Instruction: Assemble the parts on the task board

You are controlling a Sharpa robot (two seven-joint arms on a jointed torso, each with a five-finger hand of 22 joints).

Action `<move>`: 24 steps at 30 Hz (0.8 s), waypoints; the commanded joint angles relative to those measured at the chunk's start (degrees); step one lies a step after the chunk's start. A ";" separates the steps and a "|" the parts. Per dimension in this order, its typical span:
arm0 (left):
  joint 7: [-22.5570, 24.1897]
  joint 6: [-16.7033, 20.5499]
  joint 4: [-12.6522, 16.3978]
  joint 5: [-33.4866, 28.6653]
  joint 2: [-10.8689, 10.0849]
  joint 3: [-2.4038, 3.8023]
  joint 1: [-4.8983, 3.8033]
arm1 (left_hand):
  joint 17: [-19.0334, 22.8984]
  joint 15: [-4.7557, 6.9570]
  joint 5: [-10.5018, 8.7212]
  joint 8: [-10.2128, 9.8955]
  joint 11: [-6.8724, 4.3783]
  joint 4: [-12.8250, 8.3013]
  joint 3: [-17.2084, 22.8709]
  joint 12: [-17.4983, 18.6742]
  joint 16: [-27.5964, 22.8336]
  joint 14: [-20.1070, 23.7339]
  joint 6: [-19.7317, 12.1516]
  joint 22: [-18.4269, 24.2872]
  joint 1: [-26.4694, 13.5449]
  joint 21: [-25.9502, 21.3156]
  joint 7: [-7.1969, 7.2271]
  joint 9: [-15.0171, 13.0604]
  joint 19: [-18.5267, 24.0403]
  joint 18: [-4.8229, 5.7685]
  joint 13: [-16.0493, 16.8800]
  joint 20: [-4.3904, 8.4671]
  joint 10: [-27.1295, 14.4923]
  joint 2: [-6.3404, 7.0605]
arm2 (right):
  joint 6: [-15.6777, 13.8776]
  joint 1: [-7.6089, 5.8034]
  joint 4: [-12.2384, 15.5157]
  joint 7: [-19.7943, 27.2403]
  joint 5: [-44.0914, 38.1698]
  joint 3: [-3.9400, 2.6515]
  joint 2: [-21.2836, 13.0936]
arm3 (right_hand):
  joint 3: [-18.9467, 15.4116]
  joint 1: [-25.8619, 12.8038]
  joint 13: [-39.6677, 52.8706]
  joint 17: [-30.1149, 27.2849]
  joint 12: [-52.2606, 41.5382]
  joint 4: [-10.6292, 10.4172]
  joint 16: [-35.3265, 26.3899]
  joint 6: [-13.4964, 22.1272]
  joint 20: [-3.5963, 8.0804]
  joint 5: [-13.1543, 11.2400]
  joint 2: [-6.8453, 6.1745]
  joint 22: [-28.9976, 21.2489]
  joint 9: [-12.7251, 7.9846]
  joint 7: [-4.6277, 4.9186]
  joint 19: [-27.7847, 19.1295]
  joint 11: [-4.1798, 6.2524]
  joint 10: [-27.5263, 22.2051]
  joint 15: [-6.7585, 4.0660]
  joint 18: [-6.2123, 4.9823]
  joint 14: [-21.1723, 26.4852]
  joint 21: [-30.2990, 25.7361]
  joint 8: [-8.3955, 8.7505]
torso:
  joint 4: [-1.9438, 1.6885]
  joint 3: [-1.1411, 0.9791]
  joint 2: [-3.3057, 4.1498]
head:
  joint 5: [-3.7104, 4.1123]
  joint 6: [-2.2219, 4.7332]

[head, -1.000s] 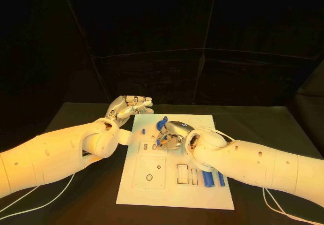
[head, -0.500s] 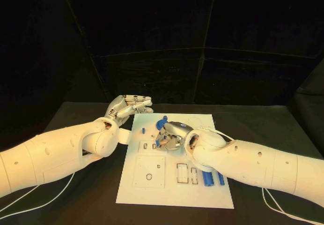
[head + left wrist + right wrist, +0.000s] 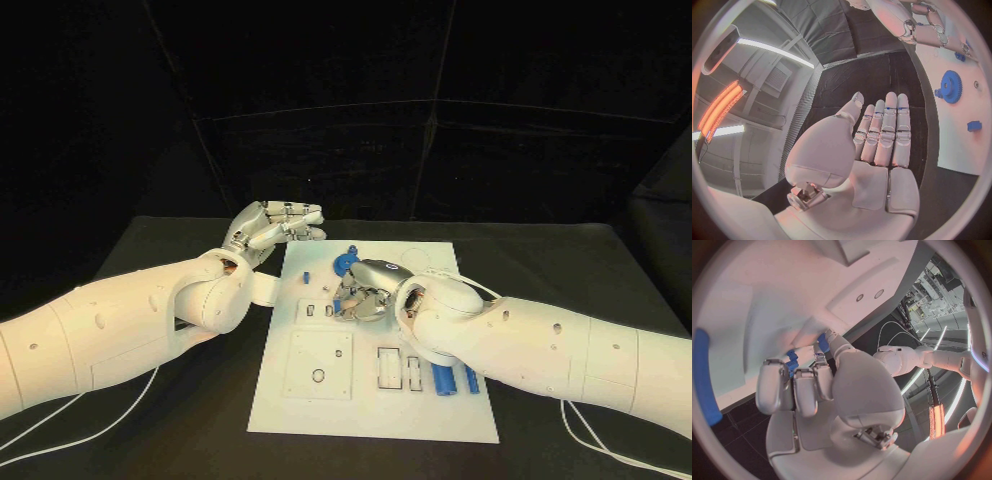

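The white task board (image 3: 325, 405) lies in the middle of the black table. My right hand (image 3: 369, 285) is held above the board's middle, its fingers curled round a small blue part (image 3: 342, 298); the right wrist view shows this blue part (image 3: 792, 361) pinched between the fingertips. Just beyond that hand stands a blue gear (image 3: 346, 264), which the left wrist view shows on the board as the gear (image 3: 950, 86). My left hand (image 3: 274, 226) hovers off the board's far left corner, fingers straight and together, holding nothing (image 3: 879, 135).
Two blue bars (image 3: 443, 378) (image 3: 470, 380) lie side by side near the board's right edge, beside rectangular slots (image 3: 389, 368). A tiny blue piece (image 3: 307, 281) sits near the left edge. White cables (image 3: 591, 447) trail over the table at the near corners.
My right hand has shifted very slightly over the board with the blue part still in its fingers. The left hand stays where it was.
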State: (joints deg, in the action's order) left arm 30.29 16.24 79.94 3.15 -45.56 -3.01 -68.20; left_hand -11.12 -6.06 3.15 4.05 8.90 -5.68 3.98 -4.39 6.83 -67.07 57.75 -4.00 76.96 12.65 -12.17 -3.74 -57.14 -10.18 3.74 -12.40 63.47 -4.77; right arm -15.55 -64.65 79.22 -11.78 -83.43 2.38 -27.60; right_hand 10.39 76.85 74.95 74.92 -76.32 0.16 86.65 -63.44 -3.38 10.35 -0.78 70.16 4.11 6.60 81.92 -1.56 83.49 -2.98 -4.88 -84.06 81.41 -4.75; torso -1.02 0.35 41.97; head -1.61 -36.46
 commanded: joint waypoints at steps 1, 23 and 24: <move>0.29 -0.48 -0.04 -0.14 0.02 0.05 -0.10 | -0.06 0.07 -0.06 -0.17 -0.09 0.04 0.24 0.22 -0.35 -0.35 0.35 0.07 -0.49 -0.22 -0.11 0.03 -0.29 -0.39 -0.08 -0.01 0.39 0.00 | 2.33 0.33 -0.13 -1.93 -1.13 0.31 -0.21 | 0.35 -0.76 3.14 5.41 0.35 0.00 -0.36 1.32 -0.01 0.37 -0.25 -0.07 -0.20 0.27 -0.02 -0.20 -0.41 0.44 1.01 -4.08 0.03 0.65 | 0.01 0.02 -0.01 | 0.06 -0.05; 0.33 -0.61 -0.30 -0.14 0.04 0.05 -0.10 | -0.09 0.06 -0.06 -0.19 -0.08 -0.05 0.36 0.28 -0.42 -0.36 0.34 0.07 -0.61 -0.27 -0.12 0.03 -0.31 -0.38 -0.08 -0.01 0.38 0.06 | 0.65 0.49 -0.37 -2.33 -1.40 0.31 -0.06 | -0.14 -3.01 2.47 5.61 1.26 -0.06 -0.32 6.89 -1.30 0.29 -2.22 -0.19 -0.34 1.85 -0.04 -1.67 -1.16 1.76 0.97 -4.12 -0.10 1.19 | -0.01 0.03 -0.02 | 0.13 -0.15; 0.33 -0.61 -0.31 -0.14 0.04 0.05 -0.10 | -0.09 0.06 -0.06 -0.19 -0.08 -0.05 0.36 0.28 -0.42 -0.36 0.34 0.07 -0.61 -0.27 -0.12 0.03 -0.31 -0.38 -0.08 -0.01 0.38 0.06 | 0.59 0.49 -0.38 -2.33 -1.40 0.31 -0.05 | -0.28 -3.16 2.44 5.62 1.31 -0.11 -0.32 7.04 -1.34 0.28 -2.33 -0.19 -0.32 1.87 -0.04 -1.70 -1.20 1.79 0.97 -4.12 -0.10 1.17 | -0.01 0.03 -0.01 | 0.12 -0.18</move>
State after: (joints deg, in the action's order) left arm 30.28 16.18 79.60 3.11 -45.54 -3.01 -68.20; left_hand -11.16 -6.06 3.15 4.05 8.90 -5.68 3.97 -4.39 6.61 -67.06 57.75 -4.01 76.96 12.65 -12.17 -3.74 -57.14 -10.18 3.74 -12.40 63.47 -4.76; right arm -15.91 -64.39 79.18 -12.47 -84.45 2.43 -27.55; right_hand 10.30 74.29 74.95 74.91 -75.33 0.04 86.65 -56.85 -4.21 10.85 -3.16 70.02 3.76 8.41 81.91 -2.87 82.18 -1.73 -4.88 -84.04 81.41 -3.79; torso -1.04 0.37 41.95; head -1.44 -36.60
